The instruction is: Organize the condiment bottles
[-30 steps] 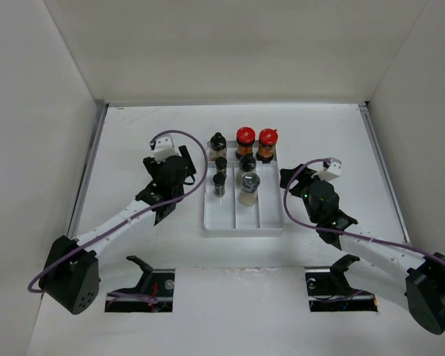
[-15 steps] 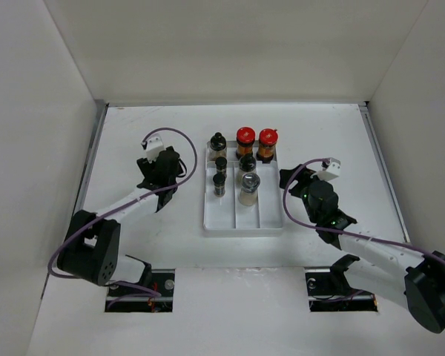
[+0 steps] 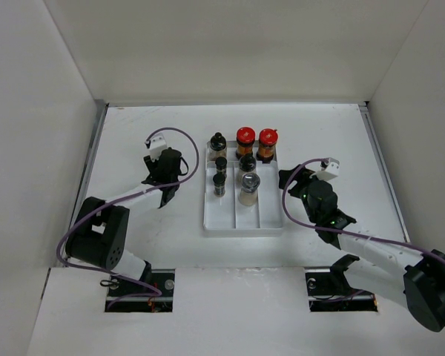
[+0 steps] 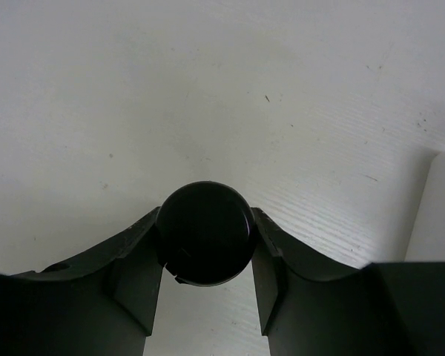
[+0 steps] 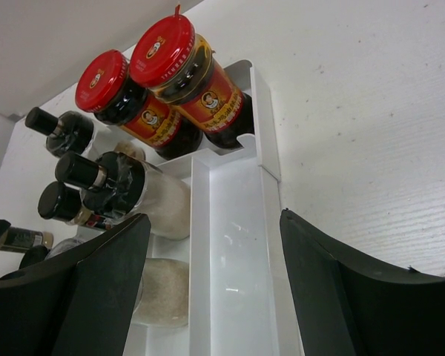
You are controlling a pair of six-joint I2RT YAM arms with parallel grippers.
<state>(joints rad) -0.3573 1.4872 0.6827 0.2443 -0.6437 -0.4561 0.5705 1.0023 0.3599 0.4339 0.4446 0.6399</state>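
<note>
One black-capped bottle (image 4: 205, 231) clamped between left fingers (image 4: 133, 285), over the desk (image 4: 208, 89) — right fingers (image 5: 104, 285) wide, empty, just beside the tray (image 5: 237, 222).

Glossy black, the cap of a black-capped bottle (image 4: 205, 233) fills the gap between the matte black fingers (image 4: 133, 274) of the left pincer (image 4: 205, 222), over a white worktop (image 4: 208, 89) flecked with dark specks. Beyond the black right pincer (image 5: 211, 219), two red-capped jars (image 5: 163, 48) show red portrait labels and dark brown contents in a white tray (image 5: 237, 245). Purple cables (image 3: 178, 131) loop over white arm links (image 3: 378, 251).
</note>
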